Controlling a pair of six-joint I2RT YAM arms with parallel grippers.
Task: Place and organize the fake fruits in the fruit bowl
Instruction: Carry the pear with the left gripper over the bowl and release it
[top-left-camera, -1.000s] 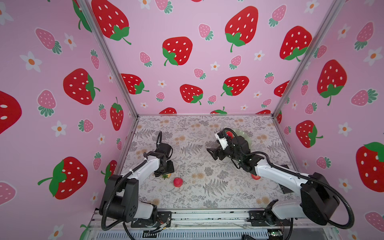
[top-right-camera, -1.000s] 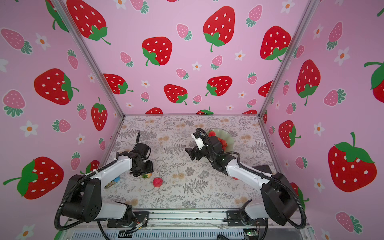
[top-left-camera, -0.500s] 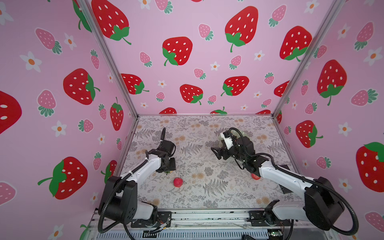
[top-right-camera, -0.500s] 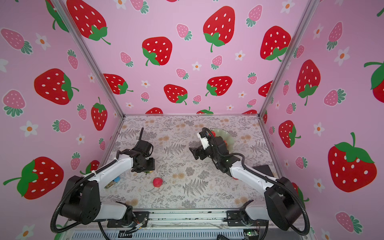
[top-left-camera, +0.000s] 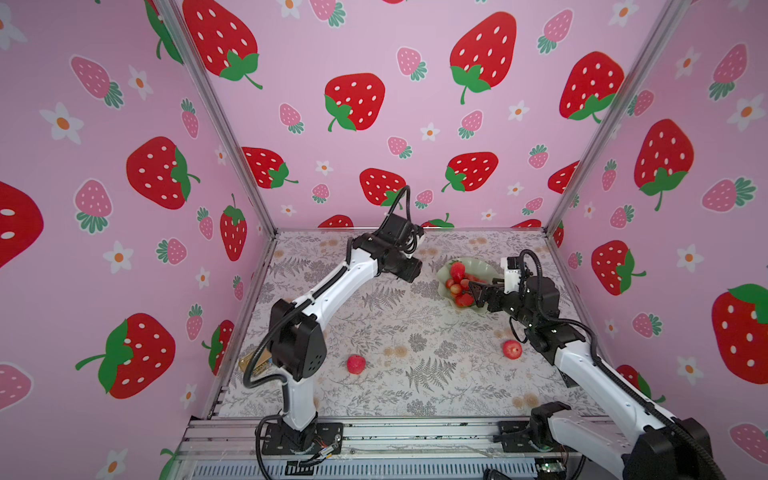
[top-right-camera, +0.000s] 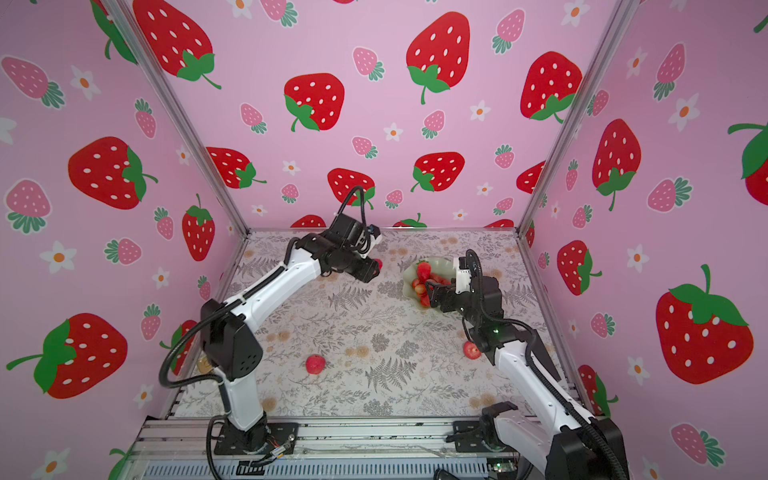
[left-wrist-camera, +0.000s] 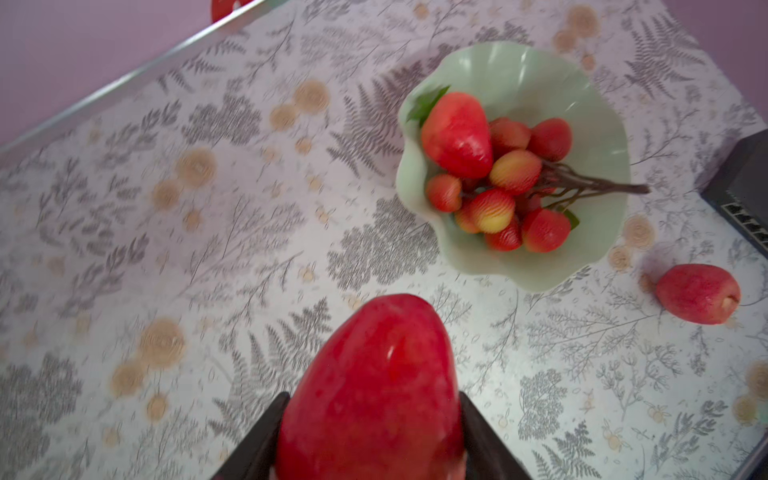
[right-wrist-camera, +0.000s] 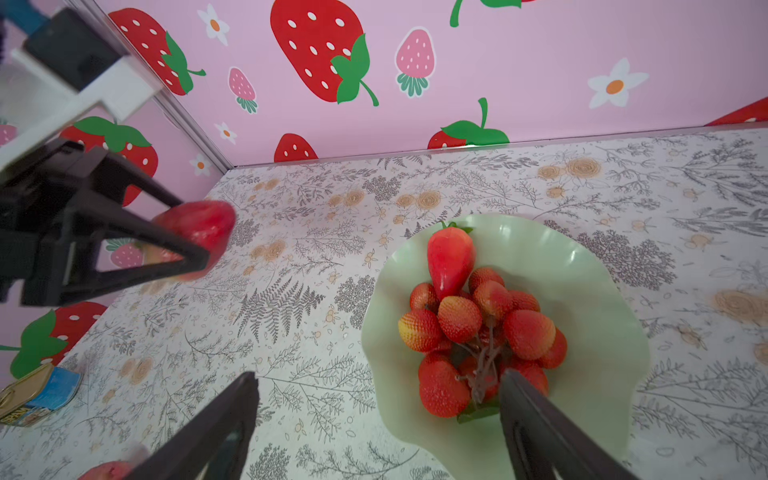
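While my left gripper (right-wrist-camera: 194, 230) pinches a strawberry (left-wrist-camera: 376, 365) in the air short of the bowl (left-wrist-camera: 519, 75), my right gripper (right-wrist-camera: 378, 376) hangs spread over the berry bunch (right-wrist-camera: 490, 320) | bowl sits toward the worktop's far right corner | strawberry looks light, hard, glossy, likely slippery; I grip its widest part.

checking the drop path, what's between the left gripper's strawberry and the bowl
Only bare floral tabletop between strawberry and fruit bowl; left wrist view shows it.

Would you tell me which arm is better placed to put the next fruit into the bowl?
Probably left. The left pincer is shut on a strawberry, raised close to the fruit bowl. The right pincer is open and empty at the bowl, so it must first fetch a fruit.
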